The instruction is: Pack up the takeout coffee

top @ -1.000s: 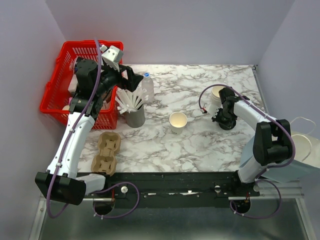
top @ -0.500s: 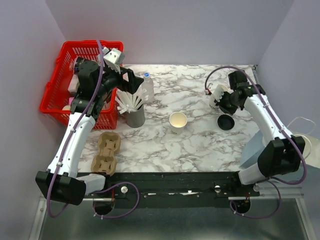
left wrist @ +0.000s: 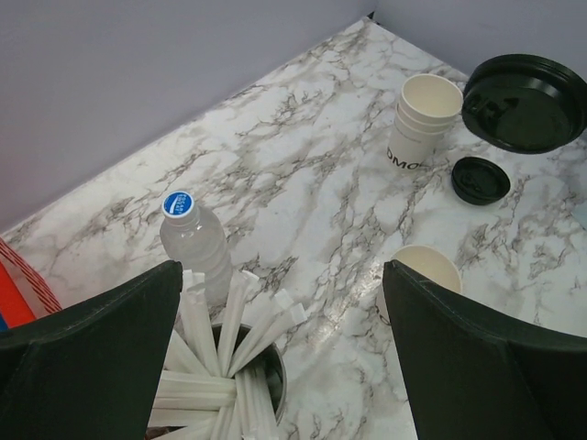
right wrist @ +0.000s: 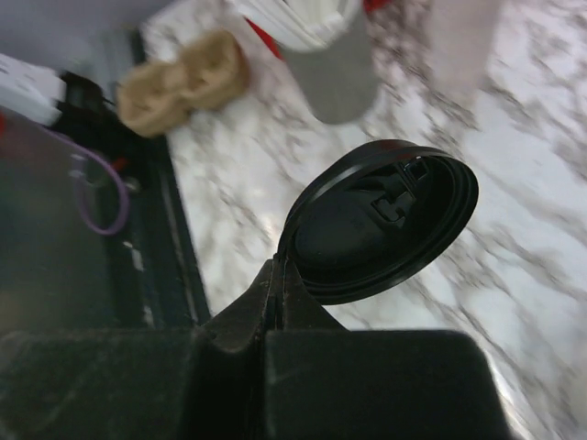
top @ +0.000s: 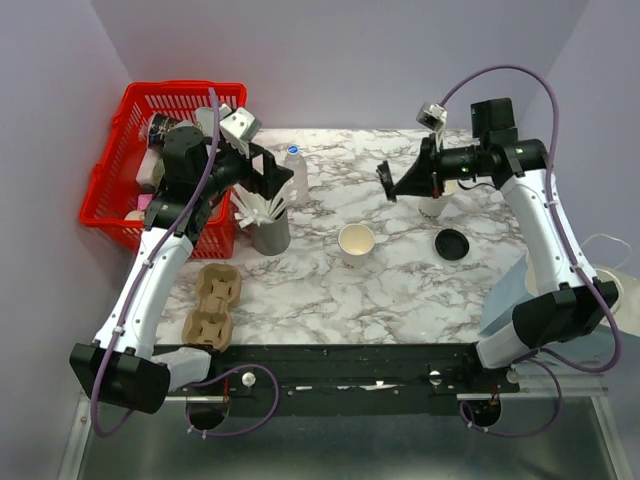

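An open cream paper cup (top: 356, 243) of the takeout coffee stands mid-table without a lid; it also shows in the left wrist view (left wrist: 424, 271). My right gripper (top: 399, 184) hangs in the air behind and to the right of it, shut on the rim of a black lid (top: 386, 180), (right wrist: 385, 220), (left wrist: 525, 101). In its own view the right gripper's (right wrist: 282, 268) jaws pinch the lid's edge. A second black lid (top: 452, 244) lies on the table to the right. My left gripper (top: 272, 178) hovers open above the straws, holding nothing.
A stack of empty cups (left wrist: 424, 119) stands at the back right. A grey cup of white straws (top: 268, 225) and a clear water bottle (top: 295, 168) stand left of centre. A red basket (top: 105, 190) is at far left, a cardboard cup carrier (top: 212, 305) in front.
My right gripper has lifted one black lid off the table at the right and swung it up and leftward. The left gripper has shifted slightly right and stayed open.
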